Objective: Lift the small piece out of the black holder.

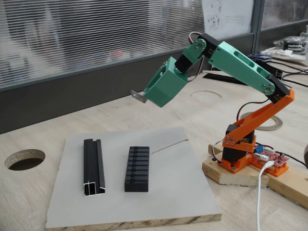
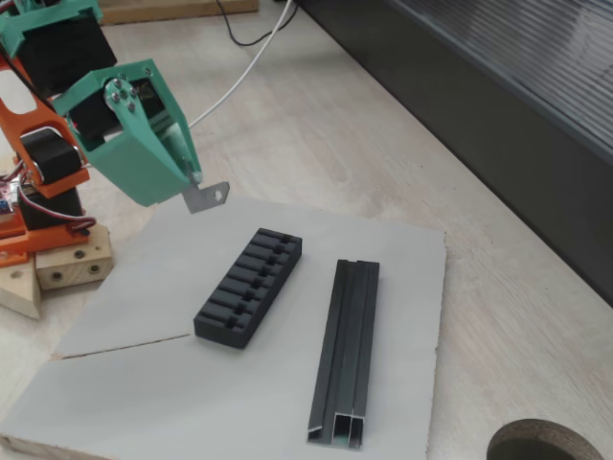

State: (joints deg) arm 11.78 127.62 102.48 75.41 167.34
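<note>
Holding small piece (image 2: 208, 196) aloft, well above black holder (image 2: 249, 286).

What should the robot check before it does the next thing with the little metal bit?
1. Little metal piece in the fingers: ok, held at the tip.
2. Piece clear of the black holder: ok, up in the air.
3. Grip firm: cannot tell.
4. Holder flat on the grey board: ok.
5. Black rail apart from the holder: ok.
6. Holder slots empty: ok.
</note>
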